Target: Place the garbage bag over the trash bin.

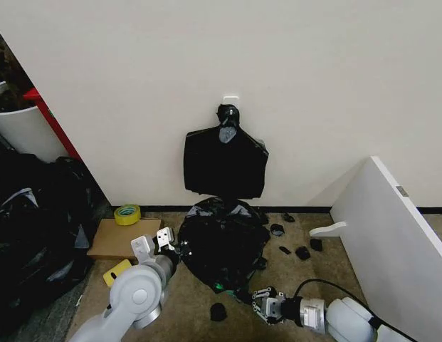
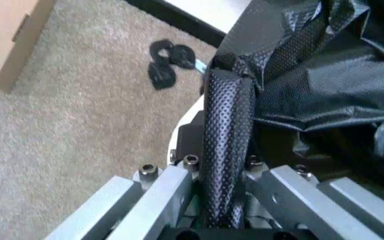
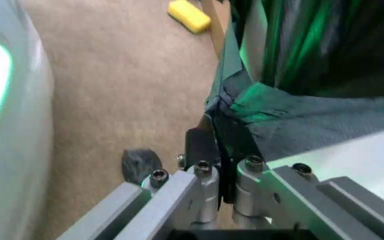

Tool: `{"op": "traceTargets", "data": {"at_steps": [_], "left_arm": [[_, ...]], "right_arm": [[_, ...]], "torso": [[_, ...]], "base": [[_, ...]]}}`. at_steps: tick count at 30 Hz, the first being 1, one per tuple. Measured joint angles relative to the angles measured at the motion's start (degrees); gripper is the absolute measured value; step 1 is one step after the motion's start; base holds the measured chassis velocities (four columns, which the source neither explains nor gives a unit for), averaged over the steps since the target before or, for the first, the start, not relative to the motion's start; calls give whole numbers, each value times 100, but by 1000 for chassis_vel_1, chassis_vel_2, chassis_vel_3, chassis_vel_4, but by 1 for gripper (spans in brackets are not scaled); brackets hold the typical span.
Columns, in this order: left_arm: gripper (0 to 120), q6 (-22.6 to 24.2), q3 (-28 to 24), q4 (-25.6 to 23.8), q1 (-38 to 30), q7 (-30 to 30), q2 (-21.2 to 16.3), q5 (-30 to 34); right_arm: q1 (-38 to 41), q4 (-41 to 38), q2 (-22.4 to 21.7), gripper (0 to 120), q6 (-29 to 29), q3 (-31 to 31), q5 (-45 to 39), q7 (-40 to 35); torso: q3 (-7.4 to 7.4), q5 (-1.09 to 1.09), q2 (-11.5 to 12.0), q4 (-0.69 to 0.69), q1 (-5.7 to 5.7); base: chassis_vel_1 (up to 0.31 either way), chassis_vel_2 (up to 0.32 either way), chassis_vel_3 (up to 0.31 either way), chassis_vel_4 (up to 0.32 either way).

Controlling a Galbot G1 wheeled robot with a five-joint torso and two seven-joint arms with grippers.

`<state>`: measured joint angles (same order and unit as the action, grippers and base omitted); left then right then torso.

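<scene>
Carpeted floor against a cream wall. The garbage bag (image 1: pixel 222 242), thin glossy black plastic, crinkled, sits on the floor just below a flat squarish bundle of black bags (image 1: pixel 225 165) that hangs on the wall from a knot at its top. The bag is draped over a rounded form and hides it entirely in the head view. In the left wrist view a sliver of smooth white wall, apparently the trash bin (image 2: pixel 190 117), shows at the bag's edge.

Left gripper (image 1: pixel 166 242) at the bag's left side, low. In the left wrist view its jaws are closed down tight on a twisted rope of the black film (image 2: pixel 227 145), which runs straight up between them.

Right gripper (image 1: pixel 262 302) at the bag's lower right edge. In the right wrist view its jaws are pinched together on a thin fold of the bag's edge (image 3: pixel 229 130); green light tints the plastic there.

Around: a heap of bulging black sacks (image 1: pixel 32 228) at far left, a white tub with a red bar (image 1: pixel 25 128) behind it, a roll of yellow-green tape (image 1: pixel 127 214) resting on a flat brown cardboard piece (image 1: pixel 117 241), a small yellow block (image 1: pixel 115 271), a white panel (image 1: pixel 391 235) leaning at right, black scraps (image 1: pixel 295 246) scattered on the carpet.

No readable writing, brand or label anywhere.
</scene>
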<state>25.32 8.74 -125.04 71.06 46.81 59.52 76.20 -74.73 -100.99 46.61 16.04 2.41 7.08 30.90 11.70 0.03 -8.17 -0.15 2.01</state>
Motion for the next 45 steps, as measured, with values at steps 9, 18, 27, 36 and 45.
{"op": "traceTargets", "data": {"at_steps": [9,18,27,36,45], "left_arm": [[1,58,9,-51,87,8,-20,32],[1,-30,69,142,-118,9,-8,92],[1,-58,89,315,-282,3,-80,86],[1,35,-71,454,-315,-196,-112,-287],[1,295,-250,258,-55,-682,-257,-979]], "right_arm": [[-146,-24,-58,4,-80,101,-52,-321],[-726,-408,-255,36,100,428,-125,-609],[-1588,-1280,-396,69,58,1110,-387,-1102],[-2529,-2325,-542,99,-369,2052,-587,-2635],[-971,-2802,-694,100,-1397,1531,-1121,-2557]], "torso": [[0,0,0,0,0],[0,0,0,-1,0],[0,0,0,1,0],[0,-1,0,-2,0],[0,0,0,2,0]], "base": [[0,0,0,0],[0,0,0,0],[0,0,0,0],[0,0,0,0],[0,0,0,0]]}}
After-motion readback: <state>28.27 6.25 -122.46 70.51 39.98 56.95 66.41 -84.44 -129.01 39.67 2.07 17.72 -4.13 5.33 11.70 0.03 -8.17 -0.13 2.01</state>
